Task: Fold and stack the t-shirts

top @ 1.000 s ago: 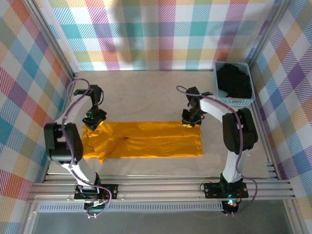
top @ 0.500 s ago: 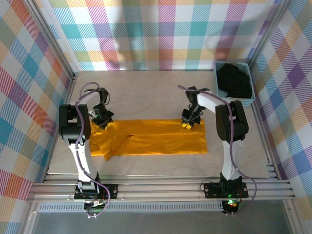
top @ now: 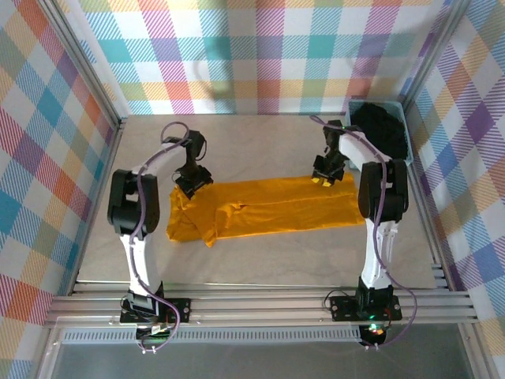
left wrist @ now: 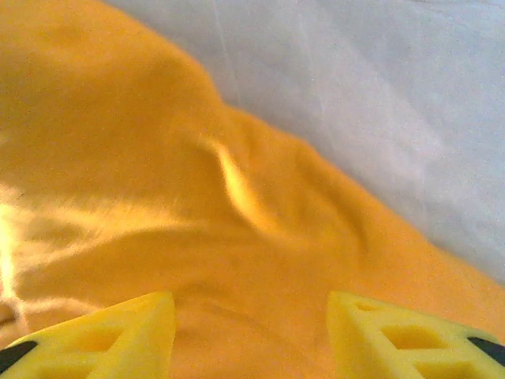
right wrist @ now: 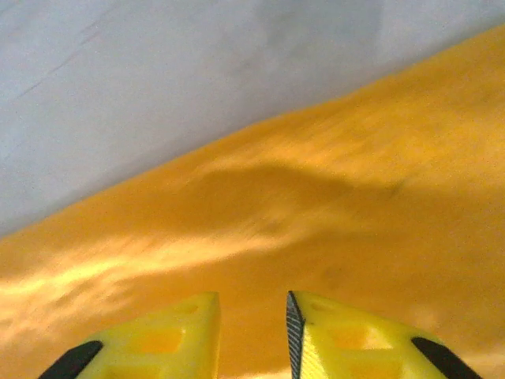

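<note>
The orange t-shirt lies as a long folded band across the middle of the overhead frame, running from centre left to centre right on the pale table. Its cloth is plain, one flat colour from end to end. Its left end is bunched into loose folds, so the sleeve and hem there are hard to sort out. The right end lies flatter.

The left gripper sits on the band's upper left corner, and the wrist body covers its fingertips from above. In the left wrist view the left gripper has its two yellow fingers well apart at the lower edge, cut off by the frame. The shirt spreads between them unpinched, with the grey table at upper right.

The right gripper rests on the band's upper right corner. In the right wrist view the right gripper has its fingers drawn close, leaving a narrow slot. The shirt shows in that slot, and the fingers do not seem to nip it, though the picture is blurred. The table takes up the upper left of that view.

At upper right of the overhead frame a black garment is heaped in a light blue basket. The right arm crosses the basket's near left corner and hides part of both. Plaid walls surround the table.
</note>
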You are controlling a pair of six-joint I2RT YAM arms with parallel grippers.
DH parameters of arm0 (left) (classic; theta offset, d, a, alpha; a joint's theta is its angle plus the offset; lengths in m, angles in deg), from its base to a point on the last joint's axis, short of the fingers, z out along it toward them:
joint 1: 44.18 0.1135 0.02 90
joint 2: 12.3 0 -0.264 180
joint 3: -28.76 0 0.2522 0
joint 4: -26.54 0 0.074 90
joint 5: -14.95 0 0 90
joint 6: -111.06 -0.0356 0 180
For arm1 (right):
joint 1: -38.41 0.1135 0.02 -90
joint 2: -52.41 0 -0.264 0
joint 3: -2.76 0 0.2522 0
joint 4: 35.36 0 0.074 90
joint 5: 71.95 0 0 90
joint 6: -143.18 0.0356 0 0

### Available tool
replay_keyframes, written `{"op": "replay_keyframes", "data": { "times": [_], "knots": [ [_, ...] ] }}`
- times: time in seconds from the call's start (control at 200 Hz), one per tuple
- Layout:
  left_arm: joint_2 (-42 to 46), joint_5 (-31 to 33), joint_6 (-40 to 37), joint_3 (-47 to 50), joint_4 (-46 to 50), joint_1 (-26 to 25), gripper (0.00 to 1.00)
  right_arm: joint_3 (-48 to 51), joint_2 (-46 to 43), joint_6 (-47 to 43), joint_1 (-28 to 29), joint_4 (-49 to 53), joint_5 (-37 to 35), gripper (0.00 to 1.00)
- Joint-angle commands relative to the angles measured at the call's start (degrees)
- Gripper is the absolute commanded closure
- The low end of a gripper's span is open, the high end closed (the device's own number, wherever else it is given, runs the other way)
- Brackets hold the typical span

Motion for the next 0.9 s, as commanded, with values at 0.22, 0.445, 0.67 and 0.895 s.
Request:
{"op": "replay_keyframes", "data": {
  "times": [0.22, 0.445, 0.67, 0.895],
  "knots": [
    [7.2, -16.4, -7.6, 14.7, -23.1, -3.8, 0.47, 11.7, -17.7, 1.2, 7.5, -7.4, 3.2, 0.65],
    [4.7, -17.0, -8.9, 15.0, -24.0, -6.9, 0.47, 11.8, -19.2, 0.7, 7.5, -6.8, 4.4, 0.64],
    [8.0, -16.0, -8.5, 17.4, -22.1, -9.4, 0.47, 12.5, -19.6, 1.3, 7.5, -7.4, 4.6, 0.65],
    [11.8, -15.2, -6.1, 18.4, -20.4, -12.8, 0.47, 13.0, -19.0, 1.6, 7.5, -7.8, 4.8, 0.65]
  ]
}}
